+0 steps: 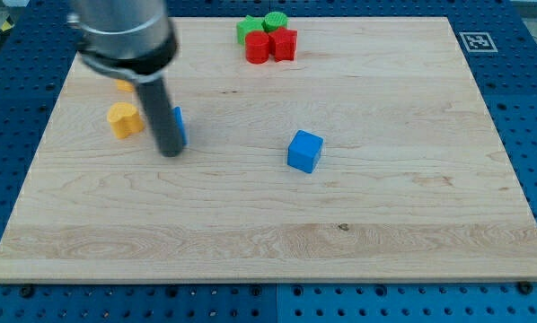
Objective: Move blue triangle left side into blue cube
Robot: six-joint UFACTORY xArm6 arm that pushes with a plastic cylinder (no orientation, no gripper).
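Nearest the camera, the wooden counter [250, 242] lies bare along the view's bottom. Farther up, the blue cube [305, 151] sits alone near the middle. To the view's left, my tip [171, 152] rests on the counter, touching or just beside the blue triangle [178, 124], which peeks out on the rod's right edge, mostly hidden. No pincer exists on this arm; the rod grasps nothing. An orange block [123, 119] sits just left of the rod, another orange piece [124, 86] behind it. Farthest, red and green blocks [268, 38] cluster at the top. Judging by this, triangle and cube remain well apart, so the push is barely begun.
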